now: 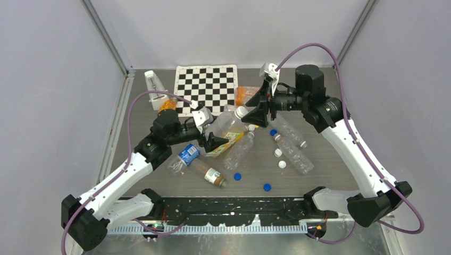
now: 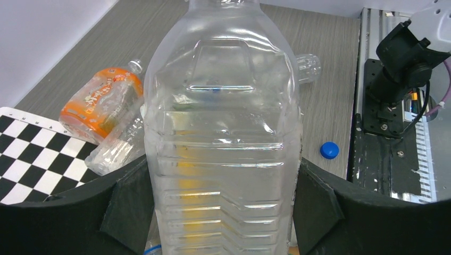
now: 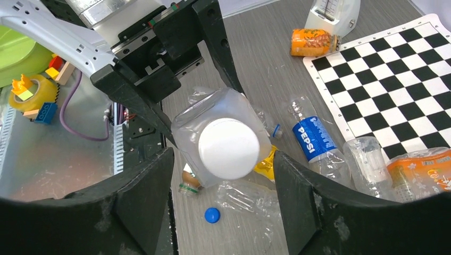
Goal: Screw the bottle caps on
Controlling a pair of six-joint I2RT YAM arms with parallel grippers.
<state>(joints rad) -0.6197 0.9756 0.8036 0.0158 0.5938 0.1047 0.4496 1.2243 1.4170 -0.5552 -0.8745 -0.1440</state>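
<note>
Two arms meet mid-table over one big clear bottle [image 1: 227,126]. L gripper [image 2: 223,212] is clenched on the bottle's body, both pads pressed against its sides. The bottle is tilted w/ its neck aimed at the R arm; can't tell if its base touches the table [image 1: 330,180]. A wide white cap [image 3: 228,147] sits on that neck. Whether it's threaded tight or just resting, can't say.

R gripper [image 1: 257,114] is lined up end-on w/ that cap. From the R wrist cam the cap sits between its two fingers [image 3: 141,202], w/ a thin gap on each side. So the jaws are parted, flanking the cap, grasping nothing.

Loose caps lie scattered on the table. First blue cap [image 1: 237,176] and second blue cap [image 1: 267,186] are toward the near edge, apart from each other. Small white cap [image 1: 277,152] and another white cap [image 1: 282,164] lie just beside a clear bottle [image 1: 293,155], which is on its side to the R.

Other stuff: a Pepsi bottle [image 3: 314,139] on its side, below and L of the held one. Next to it is a bottle w/ brown liquid [image 1: 211,175], also lying flat. An orange-label bottle [image 2: 101,101] lies near the checkerboard mat [image 1: 206,87] at the far side.
</note>
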